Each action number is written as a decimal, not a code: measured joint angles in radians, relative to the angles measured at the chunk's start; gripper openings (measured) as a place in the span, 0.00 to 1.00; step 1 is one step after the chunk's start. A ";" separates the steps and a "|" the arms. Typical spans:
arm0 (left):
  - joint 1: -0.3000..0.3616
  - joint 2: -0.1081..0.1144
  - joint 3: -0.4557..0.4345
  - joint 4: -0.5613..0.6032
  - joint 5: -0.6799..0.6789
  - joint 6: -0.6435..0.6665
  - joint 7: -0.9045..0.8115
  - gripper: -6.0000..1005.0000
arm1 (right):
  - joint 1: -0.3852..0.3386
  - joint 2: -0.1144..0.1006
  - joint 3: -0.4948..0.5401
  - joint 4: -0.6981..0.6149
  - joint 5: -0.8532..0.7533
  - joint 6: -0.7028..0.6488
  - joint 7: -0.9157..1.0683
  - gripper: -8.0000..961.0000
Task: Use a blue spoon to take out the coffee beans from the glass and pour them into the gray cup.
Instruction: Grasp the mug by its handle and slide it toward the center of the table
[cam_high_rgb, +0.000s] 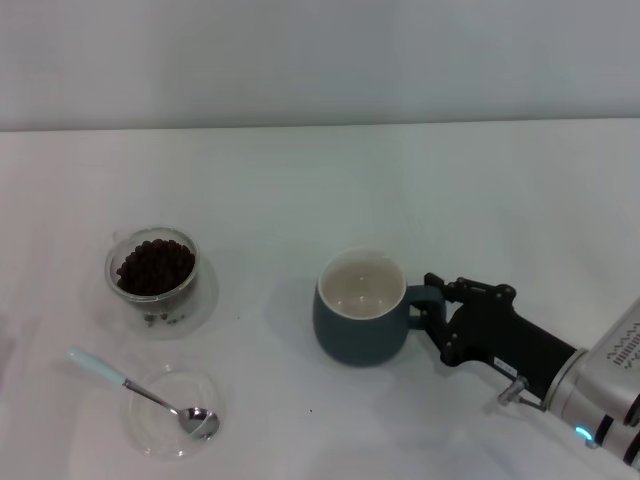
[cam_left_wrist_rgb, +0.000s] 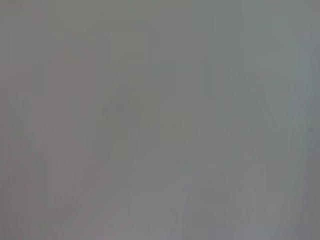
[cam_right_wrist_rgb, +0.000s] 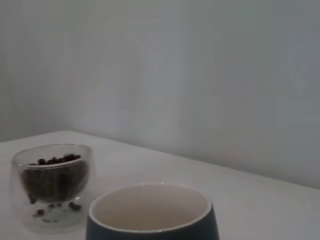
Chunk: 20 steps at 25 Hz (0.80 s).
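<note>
Table (cam_high_rgb: 300, 190): white and plain, with a pale wall behind it; you see everything set toward the near half.
Glass (cam_high_rgb: 153, 275): on your left side of the table, upright; coffee beans (cam_high_rgb: 155, 265) heaped inside it, with a few lying lower between its walls; the right wrist view shows it beyond the mug (cam_right_wrist_rgb: 52, 185).
Blue spoon (cam_high_rgb: 140, 392): near the front left, below the glass in the head view; its pale handle points away to the left and its metal bowl rests in a shallow clear dish (cam_high_rgb: 175, 410).
Gray cup (cam_high_rgb: 362, 308): centre of the table, upright, off-white inside and holding nothing you can see; its handle points right.
Right end effector (cam_high_rgb: 432, 305): low at the right, its dark fingers clenched on the cup's handle.
Left end effector: out of sight; its wrist view gives you only a flat grey blur.
</note>
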 joint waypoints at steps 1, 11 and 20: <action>0.000 0.000 0.000 0.000 0.000 0.000 0.000 0.83 | 0.000 0.000 -0.008 -0.003 0.000 0.000 0.001 0.24; 0.004 0.000 0.000 -0.001 0.002 0.000 0.000 0.83 | 0.000 0.000 -0.072 -0.011 -0.007 -0.015 -0.007 0.25; 0.006 0.005 0.022 0.009 0.004 0.000 0.000 0.83 | -0.008 -0.007 -0.083 0.009 -0.014 -0.106 -0.016 0.25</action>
